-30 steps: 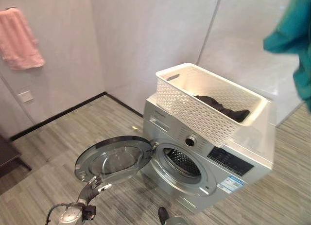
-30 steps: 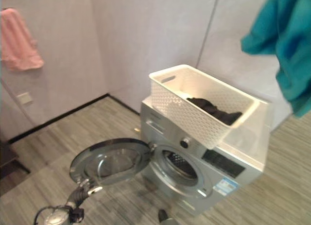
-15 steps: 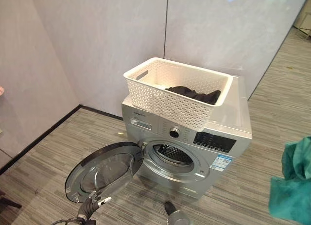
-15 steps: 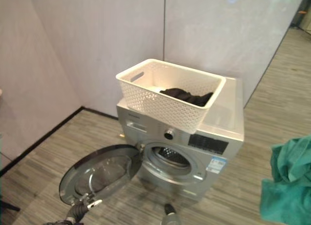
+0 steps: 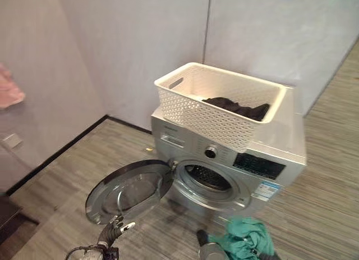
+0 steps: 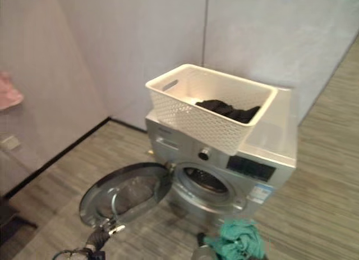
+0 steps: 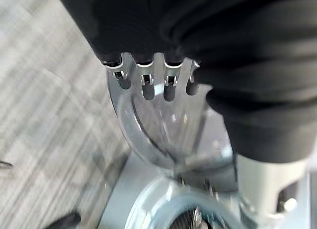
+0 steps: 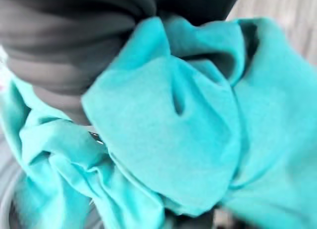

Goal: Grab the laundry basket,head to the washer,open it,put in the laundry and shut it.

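- On top of the washer [image 5: 280,145], toward its left side: a white perforated laundry basket [image 5: 216,111], its front edge overhanging the control panel; a dark garment [image 5: 238,108] lay inside at the basket's right end.
- Against the far grey wall panels: the silver front-loading washer stood on wood-look flooring, its drum opening [image 5: 207,178] exposed.
- To the left of the opening: the round washer door [image 5: 129,191] stood swung wide open, glass facing up and toward the camera.
- At the near edge, in front of the washer's lower right: a teal garment [image 5: 244,241], bunched, held in the right hand [image 8: 59,56]; the cloth hid that hand's fingers.
- At the near left edge, just below the door: the left hand [image 7: 148,78], fingers straight and relaxed, holding nothing, the door's glass showing past them.
- On the far left wall: a pink towel [image 5: 8,91], hanging.
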Tool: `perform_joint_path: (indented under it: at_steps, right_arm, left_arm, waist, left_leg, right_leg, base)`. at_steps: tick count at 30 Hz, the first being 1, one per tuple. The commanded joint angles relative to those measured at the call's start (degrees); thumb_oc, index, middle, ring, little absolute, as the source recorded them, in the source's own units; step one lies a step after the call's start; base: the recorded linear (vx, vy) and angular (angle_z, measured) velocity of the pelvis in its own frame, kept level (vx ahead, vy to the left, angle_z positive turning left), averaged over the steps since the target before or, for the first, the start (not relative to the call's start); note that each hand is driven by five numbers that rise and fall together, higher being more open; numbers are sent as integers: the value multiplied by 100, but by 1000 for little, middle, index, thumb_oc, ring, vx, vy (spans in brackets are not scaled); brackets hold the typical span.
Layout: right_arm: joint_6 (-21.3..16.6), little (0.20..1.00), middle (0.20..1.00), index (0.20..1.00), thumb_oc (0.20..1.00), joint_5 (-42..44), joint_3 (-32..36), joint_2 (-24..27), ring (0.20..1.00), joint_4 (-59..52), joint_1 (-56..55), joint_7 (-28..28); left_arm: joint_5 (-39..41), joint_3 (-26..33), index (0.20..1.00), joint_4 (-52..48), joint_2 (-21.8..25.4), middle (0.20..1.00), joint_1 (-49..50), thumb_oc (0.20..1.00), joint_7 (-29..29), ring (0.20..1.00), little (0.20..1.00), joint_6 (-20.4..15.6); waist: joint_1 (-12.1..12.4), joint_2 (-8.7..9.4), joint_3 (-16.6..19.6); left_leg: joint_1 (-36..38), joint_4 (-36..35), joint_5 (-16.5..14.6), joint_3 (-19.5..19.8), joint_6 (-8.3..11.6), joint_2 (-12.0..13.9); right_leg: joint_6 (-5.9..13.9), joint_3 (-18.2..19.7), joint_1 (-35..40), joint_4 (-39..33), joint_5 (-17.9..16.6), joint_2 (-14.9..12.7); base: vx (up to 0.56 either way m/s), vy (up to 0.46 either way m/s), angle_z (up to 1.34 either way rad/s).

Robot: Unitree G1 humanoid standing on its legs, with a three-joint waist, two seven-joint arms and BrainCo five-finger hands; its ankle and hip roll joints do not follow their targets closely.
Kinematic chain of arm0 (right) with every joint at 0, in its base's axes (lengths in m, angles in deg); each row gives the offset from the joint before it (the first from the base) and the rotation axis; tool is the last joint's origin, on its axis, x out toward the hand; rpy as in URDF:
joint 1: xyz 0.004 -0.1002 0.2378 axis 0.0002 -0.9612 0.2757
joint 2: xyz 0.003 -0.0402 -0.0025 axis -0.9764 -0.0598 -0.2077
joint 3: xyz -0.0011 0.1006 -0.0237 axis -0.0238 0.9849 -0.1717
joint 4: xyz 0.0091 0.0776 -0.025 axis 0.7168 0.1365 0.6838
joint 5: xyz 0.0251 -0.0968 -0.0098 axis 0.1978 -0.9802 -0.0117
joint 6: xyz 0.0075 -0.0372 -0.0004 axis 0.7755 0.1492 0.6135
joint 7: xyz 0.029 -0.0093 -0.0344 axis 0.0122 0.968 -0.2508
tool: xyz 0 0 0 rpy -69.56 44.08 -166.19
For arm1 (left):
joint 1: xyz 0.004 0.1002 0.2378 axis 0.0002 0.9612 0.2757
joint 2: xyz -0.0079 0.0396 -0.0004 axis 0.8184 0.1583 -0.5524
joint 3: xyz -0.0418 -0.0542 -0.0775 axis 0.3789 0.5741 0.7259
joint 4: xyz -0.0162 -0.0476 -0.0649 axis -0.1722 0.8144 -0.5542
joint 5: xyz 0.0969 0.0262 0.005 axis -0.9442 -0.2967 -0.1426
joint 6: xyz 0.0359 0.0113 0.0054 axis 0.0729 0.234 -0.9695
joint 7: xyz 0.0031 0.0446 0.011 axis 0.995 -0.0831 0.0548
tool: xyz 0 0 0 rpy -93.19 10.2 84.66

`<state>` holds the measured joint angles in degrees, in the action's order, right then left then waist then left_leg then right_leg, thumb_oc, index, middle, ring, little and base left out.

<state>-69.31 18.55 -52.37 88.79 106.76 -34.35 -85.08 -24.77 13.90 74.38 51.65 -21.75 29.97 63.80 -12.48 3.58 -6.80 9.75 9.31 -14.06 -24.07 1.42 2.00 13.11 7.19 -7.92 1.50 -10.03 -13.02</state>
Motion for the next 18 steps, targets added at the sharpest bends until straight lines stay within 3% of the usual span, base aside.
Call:
perform_joint_path:
  at_steps: [1, 9, 18]
  right_arm:
    - [-327, 200, 200, 200, 200, 513, 39, 239, 200, -299, 389, -12]
    - [-517, 200, 200, 200, 200, 706, -431, 543, 200, -476, 1127, 174]
    - [-732, 200, 200, 200, 200, 734, -991, 585, 200, -503, 2075, 656]
  left_arm:
    - [202, 240, 1000, -314, 223, 1000, -200, 1000, -105, 1000, 1000, -330]
    - [412, -78, 1000, -248, 92, 1000, -571, 1000, -261, 1000, 1000, -442]
    - [625, -558, 1000, -536, -54, 1000, -1158, 1000, -575, 1000, 1000, -586]
  waist:
    - [9, 117, -277]
    - [220, -165, -800]
    - [433, -263, -1417]
  left_leg:
    - [-8, -500, -104, 660, -616, -375]
    - [-748, 54, -106, 883, -562, -405]
    - [-1808, 481, 137, 1156, -429, -227]
  right_leg:
    - [189, -301, -489, 123, -643, -261]
    - [123, -462, -778, 191, -595, -500]
    - [-31, -803, -1224, 285, -498, -666]
  base:
    - [-2, 4, 21]
    - [-55, 7, 20]
    - [-130, -53, 26]
